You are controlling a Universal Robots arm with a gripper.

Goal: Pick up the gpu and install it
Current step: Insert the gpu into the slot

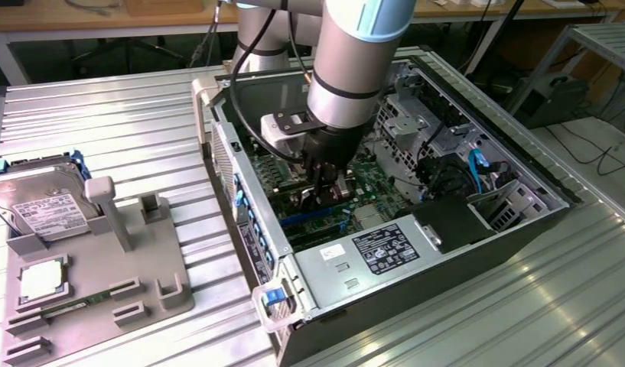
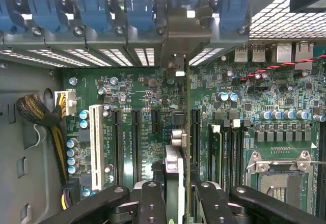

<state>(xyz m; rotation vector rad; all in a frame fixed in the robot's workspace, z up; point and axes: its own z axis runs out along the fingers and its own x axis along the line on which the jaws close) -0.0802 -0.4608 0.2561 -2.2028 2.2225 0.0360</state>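
Observation:
My gripper [image 1: 327, 189] is down inside the open computer case [image 1: 291, 252], just above the green motherboard [image 1: 379, 187]. It is shut on the gpu [image 2: 175, 173], a thin dark card that the wrist view shows edge-on between the two black fingers [image 2: 153, 203]. The card's silver bracket [image 2: 182, 33] lies against the row of rear slot openings with blue latches [image 2: 97, 10]. The card runs along a black expansion slot [image 2: 195, 132]. In the exterior view the gpu [image 1: 317, 200] is mostly hidden by the gripper.
On the exterior view's left, a grey holder tray [image 1: 98, 267] carries a silver hard drive [image 1: 37, 202], a processor [image 1: 42, 279] and a green memory stick [image 1: 73, 306]. Inside the case are a power supply [image 1: 388, 245], blue cables [image 1: 476, 172], a white slot [image 2: 95, 147] and the processor socket [image 2: 277, 175].

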